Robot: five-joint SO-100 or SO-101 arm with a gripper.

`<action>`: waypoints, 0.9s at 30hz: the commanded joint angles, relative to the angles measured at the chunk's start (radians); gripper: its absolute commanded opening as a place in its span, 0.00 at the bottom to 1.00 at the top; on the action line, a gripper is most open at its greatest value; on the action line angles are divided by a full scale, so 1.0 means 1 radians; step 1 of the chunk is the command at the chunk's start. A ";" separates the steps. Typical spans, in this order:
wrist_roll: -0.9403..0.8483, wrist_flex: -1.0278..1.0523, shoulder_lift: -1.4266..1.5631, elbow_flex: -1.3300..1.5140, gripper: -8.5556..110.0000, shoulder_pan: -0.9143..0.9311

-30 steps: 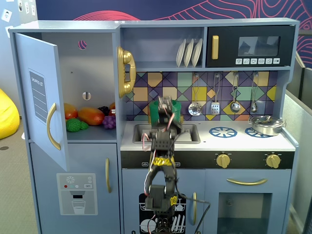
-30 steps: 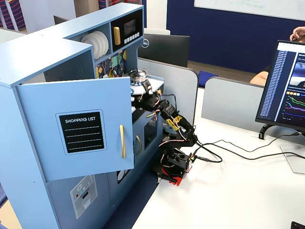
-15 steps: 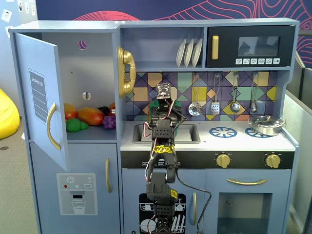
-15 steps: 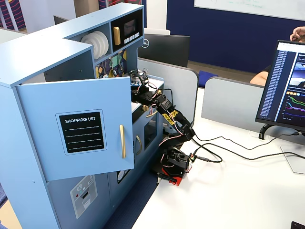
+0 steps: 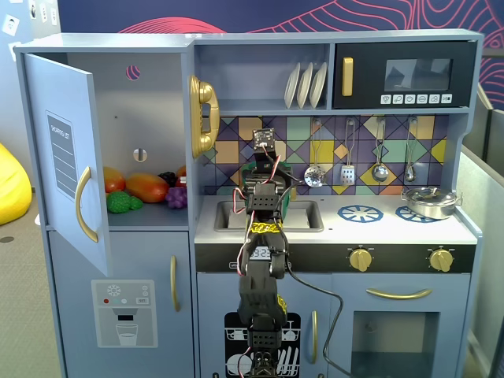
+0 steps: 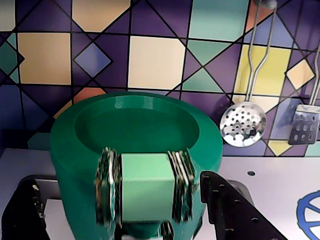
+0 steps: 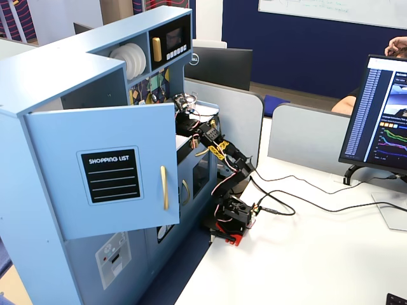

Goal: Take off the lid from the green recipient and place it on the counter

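Backdrop: toy kitchen with a patterned tile wall; a slotted spoon (image 6: pixel 243 124) and a small spatula (image 6: pixel 305 127) hang on it.
Bench: the counter (image 5: pixel 339 228), pale, with a recessed sink near its left edge and a steel pan (image 5: pixel 429 202) at its right rear corner.
Green recipient (image 6: pixel 80 165): stands at the sink end of the bench, close under the wrist camera; thick, stiff plastic wall, probably light and smooth enough to slide if nudged.
Lid (image 6: pixel 135 125): a recessed green disc sits inside the rim and looks like the lid; a light green block-shaped knob is visible in front of it.
Hold: judged best at a centre knob; otherwise the rim edge, pinched gently.
End effector (image 6: pixel 125 220): dark fingers are closed on both sides of the light green knob.
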 commanded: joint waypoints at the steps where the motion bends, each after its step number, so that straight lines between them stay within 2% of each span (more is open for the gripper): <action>1: -0.014 -0.037 -0.038 -0.100 0.35 -0.012; 19: 0.049 -0.034 -0.170 -0.195 0.29 0.008; 27: 0.060 0.012 -0.167 -0.193 0.13 -0.005</action>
